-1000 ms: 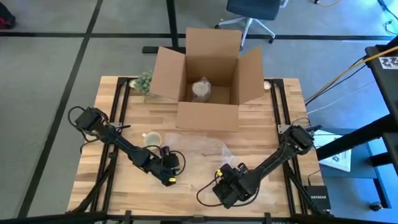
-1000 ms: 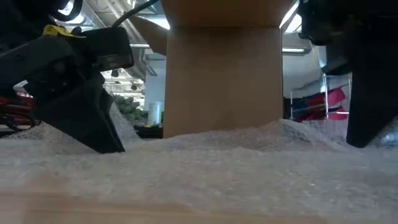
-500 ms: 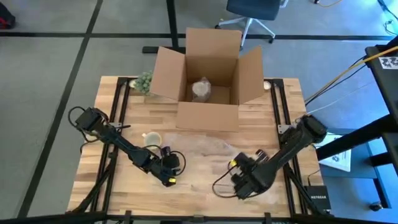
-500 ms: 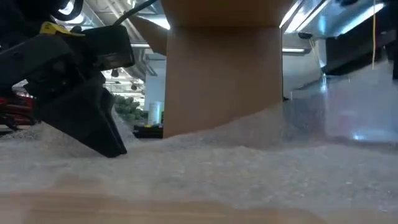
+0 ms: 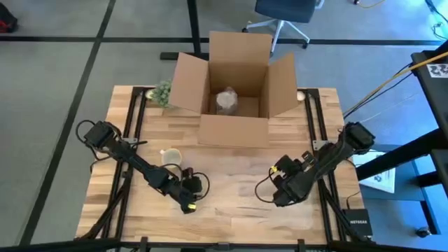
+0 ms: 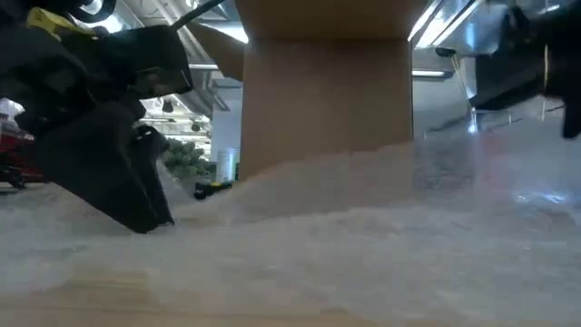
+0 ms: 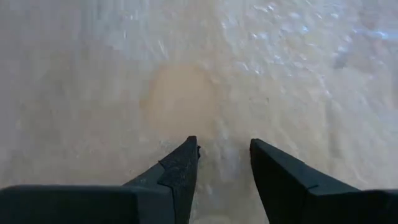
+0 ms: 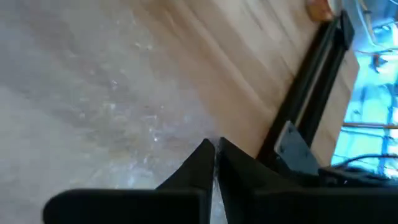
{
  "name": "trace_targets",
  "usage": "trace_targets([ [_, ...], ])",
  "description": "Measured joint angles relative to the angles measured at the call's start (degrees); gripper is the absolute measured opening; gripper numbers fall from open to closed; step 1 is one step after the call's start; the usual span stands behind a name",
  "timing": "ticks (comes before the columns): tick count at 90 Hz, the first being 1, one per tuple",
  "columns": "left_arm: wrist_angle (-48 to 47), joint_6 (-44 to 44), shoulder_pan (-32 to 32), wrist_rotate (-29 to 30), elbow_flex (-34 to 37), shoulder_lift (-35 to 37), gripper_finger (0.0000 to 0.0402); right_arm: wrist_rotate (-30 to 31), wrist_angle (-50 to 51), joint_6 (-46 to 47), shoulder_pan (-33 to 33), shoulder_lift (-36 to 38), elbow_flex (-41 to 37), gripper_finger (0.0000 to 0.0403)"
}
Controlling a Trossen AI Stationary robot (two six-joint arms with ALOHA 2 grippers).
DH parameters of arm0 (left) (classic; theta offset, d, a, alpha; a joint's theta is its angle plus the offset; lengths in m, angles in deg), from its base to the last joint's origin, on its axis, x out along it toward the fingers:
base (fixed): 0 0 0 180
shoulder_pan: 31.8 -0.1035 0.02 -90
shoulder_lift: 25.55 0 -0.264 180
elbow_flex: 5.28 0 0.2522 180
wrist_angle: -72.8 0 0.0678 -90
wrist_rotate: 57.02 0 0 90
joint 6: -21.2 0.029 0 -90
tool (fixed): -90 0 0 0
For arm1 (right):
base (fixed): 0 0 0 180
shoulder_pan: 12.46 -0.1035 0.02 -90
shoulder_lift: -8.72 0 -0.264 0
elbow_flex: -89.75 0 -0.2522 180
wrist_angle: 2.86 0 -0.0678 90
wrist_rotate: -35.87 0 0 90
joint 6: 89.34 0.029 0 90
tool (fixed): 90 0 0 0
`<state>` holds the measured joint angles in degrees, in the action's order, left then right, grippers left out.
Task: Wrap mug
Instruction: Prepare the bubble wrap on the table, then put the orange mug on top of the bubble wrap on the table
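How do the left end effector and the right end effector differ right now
The left end effector has its fingers apart, pressing down on the bubble wrap; the right end effector is pinched shut on the bubble wrap. The left one sits near the mug, while the right one is toward the table's right side. Both are low over the table.

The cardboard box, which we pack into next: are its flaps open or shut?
Open. In the high view the cardboard box has its flaps spread outward, and a wrapped bundle shows inside it.
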<state>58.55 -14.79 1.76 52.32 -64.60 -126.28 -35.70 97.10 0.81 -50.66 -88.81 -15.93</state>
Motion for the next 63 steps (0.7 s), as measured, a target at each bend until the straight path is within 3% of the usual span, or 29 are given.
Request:
trace_targets([
  [9, -0.04, -0.87, 0.78, -0.33, -0.02, 0.0, 0.0131, -4.53, -2.48, -0.18, 0.51, -0.01, -2.51, 0.0057],
  [32, -0.48, 0.0, 0.37, -1.14, -0.13, 0.43, 0.0131, -5.07, -2.94, -0.51, 0.05, 5.21, 2.64, 0.0205],
  [46, -1.64, -0.07, 0.1, -2.15, -0.56, 3.23, 0.0131, 2.9, -10.26, -3.06, -3.65, 7.2, 8.98, 0.027],
  [63, -7.76, -0.28, -0.1, -0.93, -2.43, 10.96, 0.0131, 15.25, -24.41, -8.04, -7.86, 7.26, 11.33, 0.0301],
])
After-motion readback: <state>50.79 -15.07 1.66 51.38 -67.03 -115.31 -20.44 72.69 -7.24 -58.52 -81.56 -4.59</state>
